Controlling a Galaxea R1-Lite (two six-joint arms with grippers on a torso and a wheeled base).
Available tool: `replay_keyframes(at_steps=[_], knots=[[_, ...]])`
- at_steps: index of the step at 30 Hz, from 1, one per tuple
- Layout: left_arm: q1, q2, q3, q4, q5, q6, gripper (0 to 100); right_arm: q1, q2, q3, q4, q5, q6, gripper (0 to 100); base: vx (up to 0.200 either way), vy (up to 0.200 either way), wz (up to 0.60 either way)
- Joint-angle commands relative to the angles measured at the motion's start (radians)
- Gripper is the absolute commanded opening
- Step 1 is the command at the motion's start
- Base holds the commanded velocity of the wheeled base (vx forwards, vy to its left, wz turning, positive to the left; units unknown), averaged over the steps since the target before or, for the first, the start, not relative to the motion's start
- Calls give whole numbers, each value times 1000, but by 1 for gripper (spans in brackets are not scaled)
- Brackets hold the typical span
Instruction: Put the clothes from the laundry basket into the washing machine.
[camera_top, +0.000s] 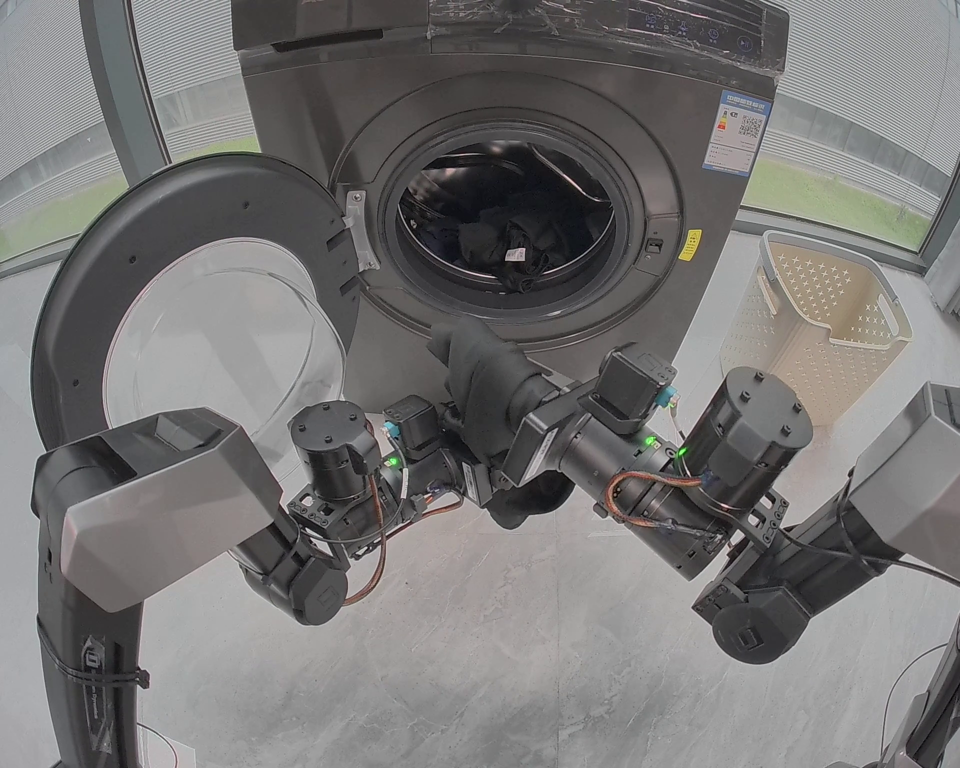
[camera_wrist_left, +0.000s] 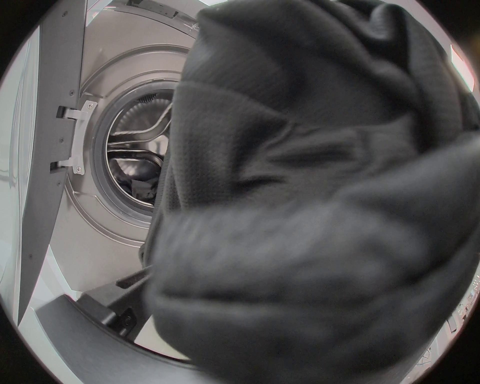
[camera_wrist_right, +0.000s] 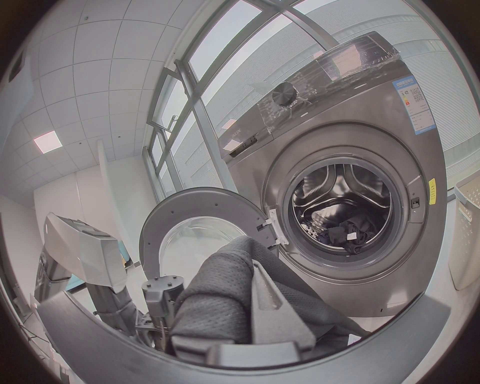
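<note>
The right end effector (camera_wrist_right: 240, 295) is clamped on a dark garment (camera_top: 490, 385), which bunches upward just below the washing machine (camera_top: 300, 110) opening. The left end effector (camera_top: 478, 488) meets the garment's lower folds. Cloth covers part of it, but it is fully open. The round door (camera_top: 190, 215) stands swung wide to the left. The drum (camera_top: 440, 190) contains a heap of dark clothes (camera_top: 515, 245). The laundry basket (camera_top: 815, 320) stands on the floor (camera_top: 500, 650), right of the machine.

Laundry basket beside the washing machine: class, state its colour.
The laundry basket is cream, with perforated walls; head view shows it best.
</note>
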Motion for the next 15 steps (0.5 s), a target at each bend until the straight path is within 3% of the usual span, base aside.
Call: replay_keyframes(at_steps=[1,3,4,10,15], knots=[[1,29,-40,0,19,0,100,2,-14,6,-2,0,1,0,0,0,0],[1,32,-57,-1,34,2,100,2,-14,11,-4,0,1,0,0,0,0],[1,34,-63,0,37,2,0,2,-14,11,-4,0,1,0,0,0,0],[4,37,-99,-3,61,-3,0,-15,-43,41,-7,0,12,0,0,0,0],[8,-29,-73,-6,81,-10,0,-98,-51,89,-5,3,26,0,0,0,0]])
